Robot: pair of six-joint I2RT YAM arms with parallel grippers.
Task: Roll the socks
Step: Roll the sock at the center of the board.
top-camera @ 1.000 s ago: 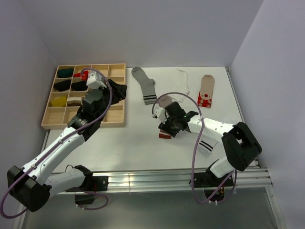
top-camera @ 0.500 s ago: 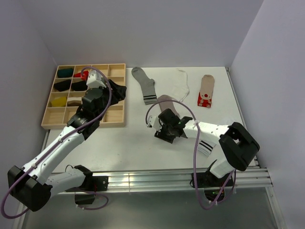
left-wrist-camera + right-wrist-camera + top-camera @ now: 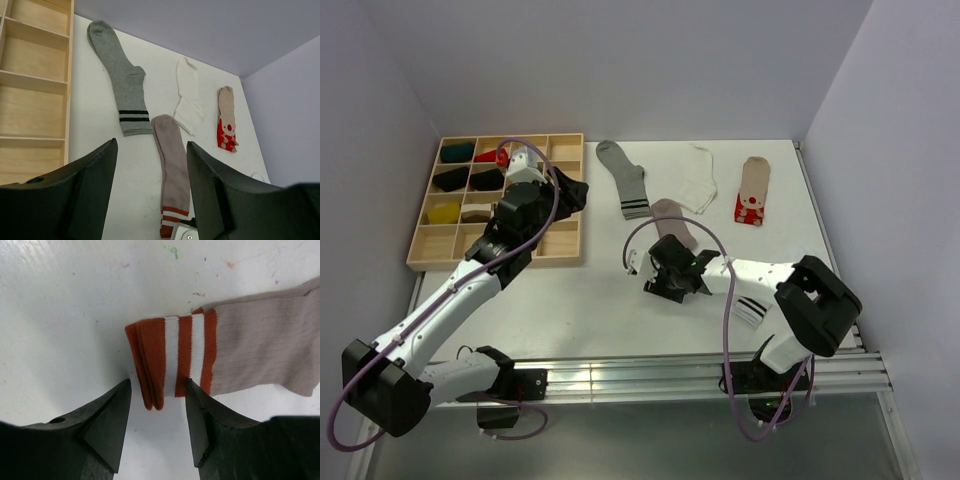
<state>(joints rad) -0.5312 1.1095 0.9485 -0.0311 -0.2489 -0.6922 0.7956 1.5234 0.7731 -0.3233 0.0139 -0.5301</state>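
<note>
Right wrist view puts the right gripper point(image 3: 157, 390) low over the white table point(image 3: 60, 305) with its jaws apart. The red-and-white cuff point(image 3: 172, 357) of the taupe sock point(image 3: 265, 350) lies just beyond the fingertips and is not yet pinched. The cuff end looks doubled over, so I judge the roll is barely begun. To do it well, the fingers should straddle that doubled edge squarely and close on its whole thickness, not the top layer alone. Then they should turn it toward the toe, keeping the sock's length flat and straight so the roll stays tight. Farther out, the grey sock point(image 3: 625, 178), the plain white sock point(image 3: 700, 180) and a white sock with black stripes point(image 3: 750, 305) lie unrolled. The left gripper point(image 3: 151, 150) hangs over the wooden tray point(image 3: 420, 262), jaws apart, with dark cloth point(image 3: 567, 190) beside it.
</note>
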